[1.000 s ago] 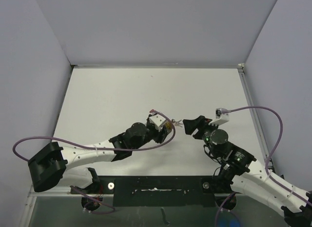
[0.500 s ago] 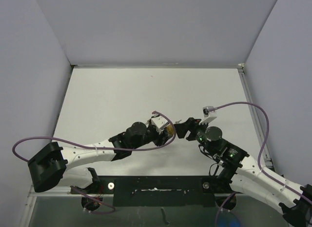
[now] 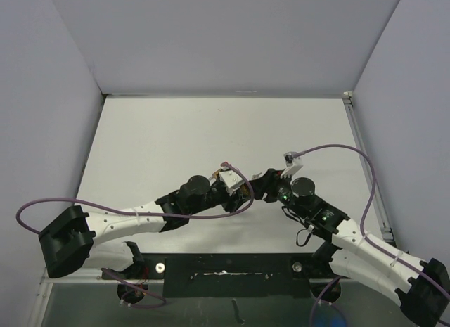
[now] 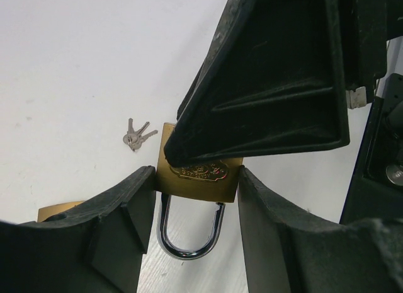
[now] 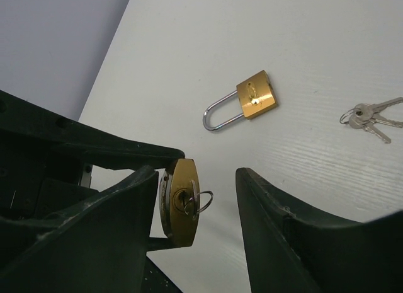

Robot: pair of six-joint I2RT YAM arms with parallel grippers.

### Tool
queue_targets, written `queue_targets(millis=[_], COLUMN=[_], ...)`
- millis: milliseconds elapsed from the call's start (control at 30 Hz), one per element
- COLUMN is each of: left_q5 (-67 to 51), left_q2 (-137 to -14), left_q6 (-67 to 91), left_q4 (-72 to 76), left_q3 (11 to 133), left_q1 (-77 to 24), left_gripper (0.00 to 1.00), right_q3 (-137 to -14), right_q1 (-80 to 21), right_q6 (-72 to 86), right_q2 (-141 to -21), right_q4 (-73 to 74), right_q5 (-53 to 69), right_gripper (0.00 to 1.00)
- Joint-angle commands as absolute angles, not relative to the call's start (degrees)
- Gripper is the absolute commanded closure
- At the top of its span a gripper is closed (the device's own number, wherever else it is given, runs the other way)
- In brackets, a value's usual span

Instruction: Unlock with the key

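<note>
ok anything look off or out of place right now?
Nothing damaged or spilled. Left hand grips a padlock with a key already in it; a second padlock and spare keys lie loose on the table.

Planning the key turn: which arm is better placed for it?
Right, most likely. The right gripper, open, flanks the key seated in the padlock, while the left gripper is busy clamping that padlock.

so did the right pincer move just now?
Yes: right pincer went left, away from the table's right rail, up to the padlock the left pincer holds.
</note>
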State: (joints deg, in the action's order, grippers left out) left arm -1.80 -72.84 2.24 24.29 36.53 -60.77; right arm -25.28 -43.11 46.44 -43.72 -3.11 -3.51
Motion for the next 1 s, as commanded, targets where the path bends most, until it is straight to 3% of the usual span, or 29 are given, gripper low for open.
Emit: queue_targets(millis=[0,100,167,233,367,467,567,700,967], left_q5=[-2.4,-2.5,-2.2,-1.7,-0.2,1.5,2.0,2.8,5.2], left_q2=[-69.6,-69.9,-70.0,-70.0,-69.9,-70.4,-70.4,-69.0,-65.9], left_q6=[1.2,1.2,1.3,1.3,1.6,2.4,2.7,3.0,4.4], left_q4=[32.4,32.3,32.3,32.3,32.5,32.0,31.9,33.4,33.5], left_q3=[39.7,39.9,39.9,39.8,39.6,39.9,39.8,38.3,34.0], left_q1=[-60.8,-60.8,-60.8,-60.7,-60.8,-60.7,-60.7,-60.7,-60.6], left_gripper=[1.00,1.00,1.00,1.00,1.00,0.97,0.56,0.38,0.36], right_q3=[-25.2,-24.9,-24.8,-24.5,-24.2,-24.3,-24.7,-24.4,-21.8], right_q1=[-42.8,-42.8,-42.7,-42.7,-42.5,-42.0,-41.1,-39.2,-31.6], right_q6=[47.4,47.8,48.3,48.7,49.5,50.0,50.3,51.3,56.3], right_q2=[-44.9,-45.5,-45.5,-45.5,-45.4,-45.1,-44.8,-44.2,-42.4], right_q4=[-9.3,-9.9,-10.3,-10.3,-9.9,-9.9,-9.4,-9.6,-14.0], right_q5=[0.8,1.2,1.3,0.9,0.2,0.0,0.0,1.0,7.0], right_gripper=[0.48,0.55,0.66,0.85,0.99,1.00,1.00,1.00,1.00])
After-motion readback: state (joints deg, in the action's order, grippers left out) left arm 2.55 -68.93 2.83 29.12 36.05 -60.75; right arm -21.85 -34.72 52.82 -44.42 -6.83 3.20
